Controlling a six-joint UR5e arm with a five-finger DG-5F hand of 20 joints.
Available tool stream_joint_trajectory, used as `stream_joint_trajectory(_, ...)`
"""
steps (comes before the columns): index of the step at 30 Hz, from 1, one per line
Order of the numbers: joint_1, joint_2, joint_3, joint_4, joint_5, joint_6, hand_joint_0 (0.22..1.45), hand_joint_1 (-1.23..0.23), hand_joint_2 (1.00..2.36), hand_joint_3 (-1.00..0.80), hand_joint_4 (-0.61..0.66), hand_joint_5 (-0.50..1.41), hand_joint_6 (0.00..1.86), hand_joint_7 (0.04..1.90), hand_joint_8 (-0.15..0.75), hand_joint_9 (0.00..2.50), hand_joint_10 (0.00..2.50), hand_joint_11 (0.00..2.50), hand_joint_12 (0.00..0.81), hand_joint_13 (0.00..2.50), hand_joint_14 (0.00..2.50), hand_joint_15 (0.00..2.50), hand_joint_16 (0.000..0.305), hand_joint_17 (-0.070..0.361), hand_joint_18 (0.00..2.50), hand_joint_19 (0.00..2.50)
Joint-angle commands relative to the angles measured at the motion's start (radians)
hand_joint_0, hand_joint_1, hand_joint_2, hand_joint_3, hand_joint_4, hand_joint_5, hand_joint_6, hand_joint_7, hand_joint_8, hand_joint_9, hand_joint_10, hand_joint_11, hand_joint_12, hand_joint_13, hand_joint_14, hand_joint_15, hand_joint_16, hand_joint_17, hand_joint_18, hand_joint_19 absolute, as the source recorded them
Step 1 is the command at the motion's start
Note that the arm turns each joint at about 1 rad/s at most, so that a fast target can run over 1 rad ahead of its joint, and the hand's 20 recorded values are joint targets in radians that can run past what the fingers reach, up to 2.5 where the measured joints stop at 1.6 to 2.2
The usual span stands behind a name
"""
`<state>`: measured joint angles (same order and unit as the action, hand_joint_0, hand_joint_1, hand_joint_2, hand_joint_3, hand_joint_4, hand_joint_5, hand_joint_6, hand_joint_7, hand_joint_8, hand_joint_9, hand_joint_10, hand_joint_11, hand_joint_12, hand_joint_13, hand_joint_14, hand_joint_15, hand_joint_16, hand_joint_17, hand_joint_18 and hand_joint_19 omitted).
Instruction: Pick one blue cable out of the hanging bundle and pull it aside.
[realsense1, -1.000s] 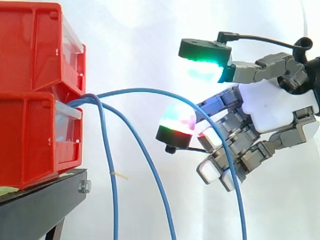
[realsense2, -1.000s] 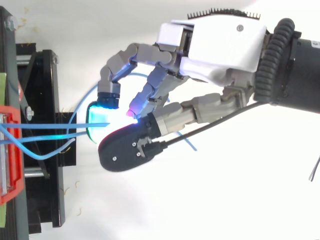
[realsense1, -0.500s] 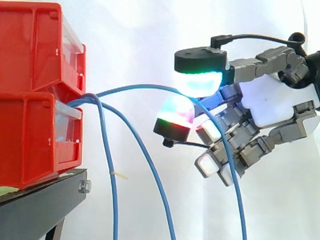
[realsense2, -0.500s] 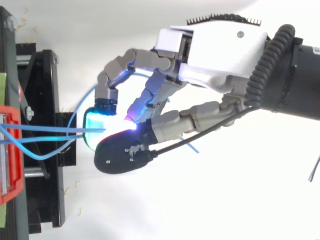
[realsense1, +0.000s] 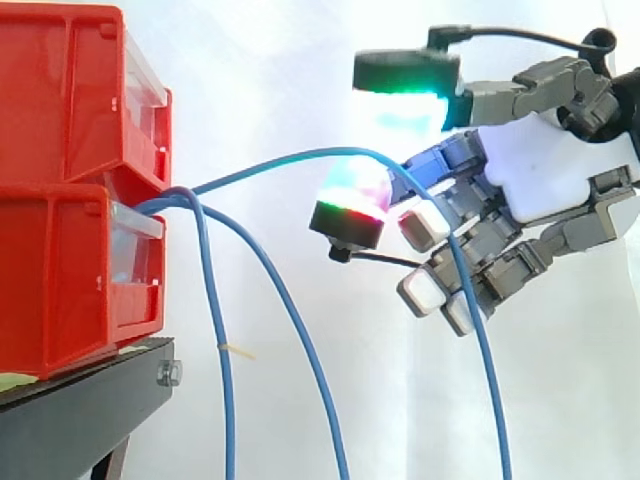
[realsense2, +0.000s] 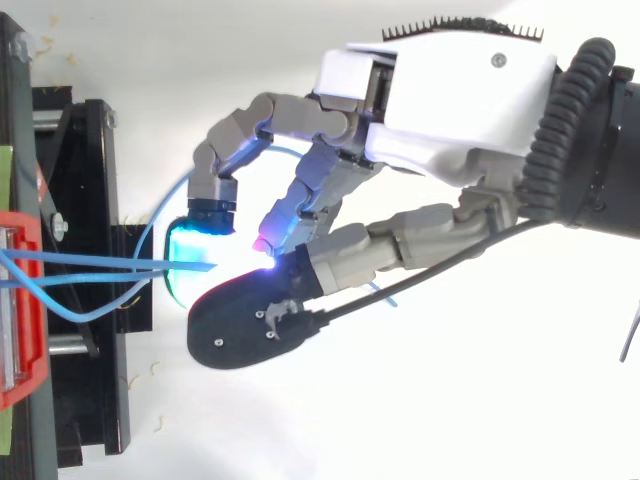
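Note:
Three blue cables come out between the two stacked red bins (realsense1: 60, 100). The top blue cable (realsense1: 280, 160) arches to the right, passes between the hand's green-glowing thumb pad (realsense1: 410, 100) above and a multicoloured finger pad (realsense1: 350, 205) below, then drops over the curled fingers. The hand (realsense1: 570, 170) reaches in from the right with its fingers curled round this cable, which it holds lifted. From above, the hand (realsense2: 450, 90) hovers just right of the stand, and the cable (realsense2: 90, 262) runs level into its glowing pads. The other two cables (realsense1: 217, 330) (realsense1: 300, 340) hang down freely.
The red bins sit on a black stand (realsense1: 80, 400) at the left. A white curtain is behind everything. In the top view, the bin's front edge (realsense2: 20, 300) and the black stand (realsense2: 80, 200) lie along the left side.
The hand has risen slightly, and the held cable's arch stands higher. The thumb pad closed toward the finger pad half a second ago and has now lifted apart from it.

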<state>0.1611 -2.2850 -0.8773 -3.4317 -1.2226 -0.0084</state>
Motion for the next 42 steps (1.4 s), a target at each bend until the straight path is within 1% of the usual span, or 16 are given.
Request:
stream_joint_trajectory(1,0.001,0.001,0.006,-0.015,0.0,0.001,0.45,-0.61,1.0,-0.5,0.06,-0.09,0.91,0.92,0.284,1.11,0.02,0.6,0.449,0.88,0.02,0.55,0.066,0.149,0.68,0.67)
stream_joint_trajectory(5,0.001,-0.001,0.006,-0.012,0.0,-0.001,0.47,-0.56,1.0,-0.5,0.05,-0.09,0.9,0.92,0.274,1.1,0.03,0.6,0.44,0.87,0.02,0.56,0.064,0.144,0.66,0.68)
stream_joint_trajectory(6,0.001,-0.001,0.008,-0.012,0.0,-0.001,0.51,-0.58,1.0,-0.45,0.05,-0.09,0.9,0.94,0.267,1.11,0.02,0.61,0.428,0.85,0.02,0.56,0.061,0.136,0.64,0.7)
stream_joint_trajectory(7,0.001,0.001,0.006,-0.015,0.0,0.001,0.56,-0.64,1.01,-0.32,0.05,-0.08,0.9,0.96,0.271,1.13,0.02,0.61,0.432,0.87,0.02,0.55,0.061,0.138,0.66,0.69)
stream_joint_trajectory(11,0.001,-0.001,0.008,-0.015,0.0,0.002,0.56,-0.68,1.01,-0.23,0.04,-0.07,0.9,0.96,0.289,1.17,0.02,0.59,0.457,0.91,0.02,0.54,0.067,0.15,0.72,0.66)
stream_joint_trajectory(12,0.001,-0.001,0.008,-0.015,0.0,0.002,0.56,-0.73,1.01,-0.12,0.05,-0.07,0.9,0.98,0.315,1.19,0.02,0.59,0.479,0.94,0.02,0.54,0.072,0.163,0.78,0.63)
stream_joint_trajectory(15,0.001,0.001,0.008,-0.017,0.0,0.002,0.56,-0.77,1.0,-0.05,0.04,-0.07,0.9,0.98,0.309,1.19,0.02,0.59,0.476,0.94,0.02,0.53,0.072,0.163,0.79,0.63)
stream_joint_trajectory(20,0.001,-0.001,0.006,-0.017,0.0,0.004,0.58,-0.82,1.01,0.0,-0.02,-0.06,0.91,0.96,0.295,1.2,0.02,0.59,0.459,0.95,0.02,0.54,0.07,0.156,0.8,0.62)
stream_joint_trajectory(25,0.001,-0.001,0.006,-0.015,0.0,0.004,0.59,-0.85,1.01,0.07,-0.09,-0.04,0.89,1.05,0.272,1.23,0.02,0.57,0.455,0.95,0.02,0.53,0.069,0.155,0.81,0.6)
stream_joint_trajectory(29,0.001,-0.001,0.005,-0.015,-0.002,0.004,0.59,-0.87,1.0,0.1,-0.12,-0.03,0.88,1.06,0.267,1.22,0.02,0.51,0.46,0.92,0.02,0.51,0.069,0.156,0.78,0.58)
stream_joint_trajectory(31,0.001,-0.001,-0.003,-0.012,-0.006,0.004,0.59,-0.87,1.0,0.11,-0.12,-0.03,0.88,1.05,0.27,1.17,0.02,0.45,0.465,0.86,0.02,0.48,0.069,0.156,0.72,0.55)
stream_joint_trajectory(34,0.001,-0.001,-0.048,-0.011,-0.012,0.004,0.59,-0.87,1.0,0.11,-0.11,-0.03,0.88,1.05,0.265,1.12,0.02,0.4,0.463,0.75,0.02,0.44,0.07,0.157,0.61,0.52)
stream_joint_trajectory(35,0.003,-0.001,-0.06,-0.006,-0.014,0.004,0.58,-0.86,1.03,0.09,-0.11,-0.03,0.88,1.05,0.266,1.1,0.02,0.39,0.469,0.71,0.02,0.41,0.07,0.158,0.58,0.51)
stream_joint_trajectory(39,0.005,-0.001,-0.084,0.049,-0.015,0.005,0.56,-0.84,1.11,0.07,-0.11,-0.03,0.88,1.05,0.27,1.05,0.02,0.36,0.48,0.67,0.02,0.4,0.072,0.162,0.52,0.49)
stream_joint_trajectory(40,0.005,-0.001,-0.101,0.101,-0.015,0.005,0.55,-0.84,1.11,0.07,-0.11,-0.03,0.87,1.05,0.274,1.05,0.01,0.36,0.48,0.66,0.02,0.4,0.072,0.162,0.51,0.49)
stream_joint_trajectory(42,0.005,-0.001,-0.109,0.131,-0.015,0.005,0.55,-0.84,1.14,0.06,-0.11,-0.02,0.87,1.05,0.27,0.96,0.01,0.32,0.483,0.62,0.02,0.41,0.073,0.165,0.46,0.47)
